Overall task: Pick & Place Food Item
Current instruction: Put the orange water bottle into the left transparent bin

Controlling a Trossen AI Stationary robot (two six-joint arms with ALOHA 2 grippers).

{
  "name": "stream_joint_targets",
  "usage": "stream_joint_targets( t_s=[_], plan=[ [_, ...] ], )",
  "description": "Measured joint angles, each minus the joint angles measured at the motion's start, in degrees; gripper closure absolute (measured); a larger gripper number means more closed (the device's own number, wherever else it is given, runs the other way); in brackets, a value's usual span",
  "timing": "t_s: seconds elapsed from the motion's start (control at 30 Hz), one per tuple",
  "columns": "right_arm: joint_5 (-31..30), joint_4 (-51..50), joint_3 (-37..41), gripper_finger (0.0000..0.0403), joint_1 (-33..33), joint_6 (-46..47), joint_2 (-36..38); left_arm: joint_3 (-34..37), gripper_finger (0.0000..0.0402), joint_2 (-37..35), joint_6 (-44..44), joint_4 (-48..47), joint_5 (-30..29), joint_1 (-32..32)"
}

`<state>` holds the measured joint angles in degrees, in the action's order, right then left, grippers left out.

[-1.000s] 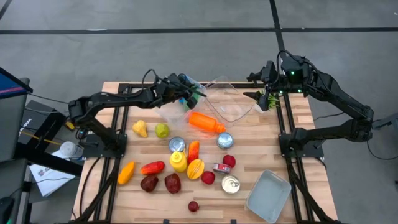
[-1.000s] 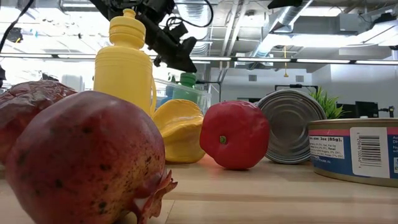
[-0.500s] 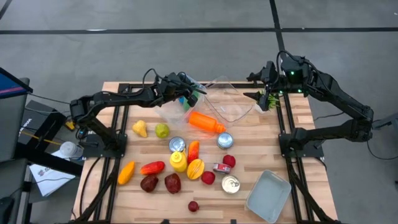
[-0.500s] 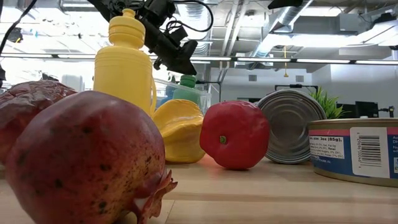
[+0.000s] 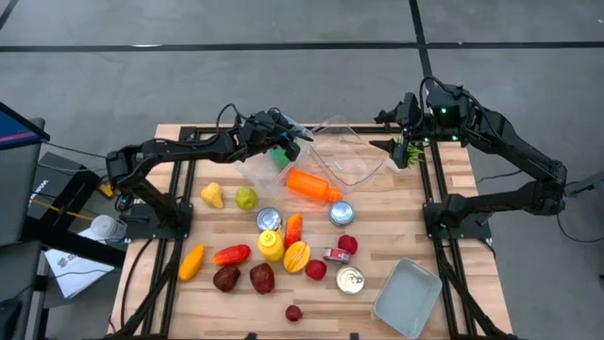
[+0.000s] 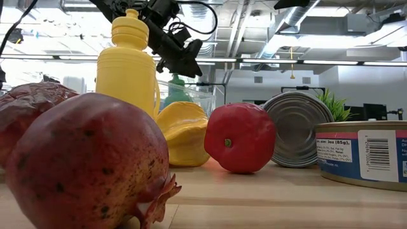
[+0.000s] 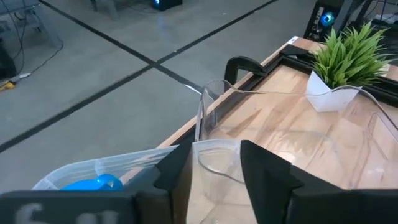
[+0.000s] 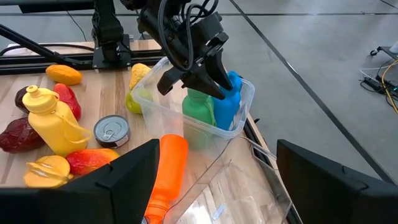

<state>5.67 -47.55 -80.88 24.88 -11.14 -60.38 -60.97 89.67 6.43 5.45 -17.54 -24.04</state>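
A green bottle (image 8: 198, 109) stands upright in a small clear bin (image 8: 155, 106) at the table's far left-middle, beside a blue bottle (image 8: 227, 99). In the high view the green bottle (image 5: 281, 159) shows just under my left gripper (image 5: 291, 144). That gripper (image 8: 194, 84) hangs open over the bin, its fingers spread on either side above the green bottle's top, apart from it. In the left wrist view nothing lies between my left gripper's (image 7: 214, 168) fingers. My right gripper (image 5: 396, 144) waits open, high at the far right by the plant.
An orange bottle (image 5: 313, 185) lies next to the bin, and a larger clear container (image 5: 349, 156) stands beyond it. Cans, a yellow bottle (image 5: 271, 246) and several fruits crowd the table's middle. A grey tray (image 5: 408, 297) sits near right, a potted plant (image 5: 413, 151) far right.
My left gripper has opened above the clear bin and let go of the green bottle. The bottle has sunk a little into the bin beside the blue one. The gripper has rolled slightly but stayed in place.
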Motion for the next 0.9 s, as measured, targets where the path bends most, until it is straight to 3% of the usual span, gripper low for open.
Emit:
stream_joint_targets(
  t_s=[0.23, 0.47, 0.9],
  plan=[
    [0.0, -0.1, 0.0, 0.0090, 0.0, 0.2, 0.0, 0.0, 0.0209, -2.4, -0.1, -0.2, 0.0, 0.1],
    [-2.5, -4.3, 0.5, 0.0090, -0.4, 5.4, -2.1, 0.0, 0.0175, -9.7, -0.1, -0.3, 3.2, 0.2],
    [-2.7, -8.0, 11.8, 0.0101, -17.2, 20.9, -16.1, 0.0, 0.0172, -23.1, -0.1, -3.0, 3.5, 3.6]
  ],
)
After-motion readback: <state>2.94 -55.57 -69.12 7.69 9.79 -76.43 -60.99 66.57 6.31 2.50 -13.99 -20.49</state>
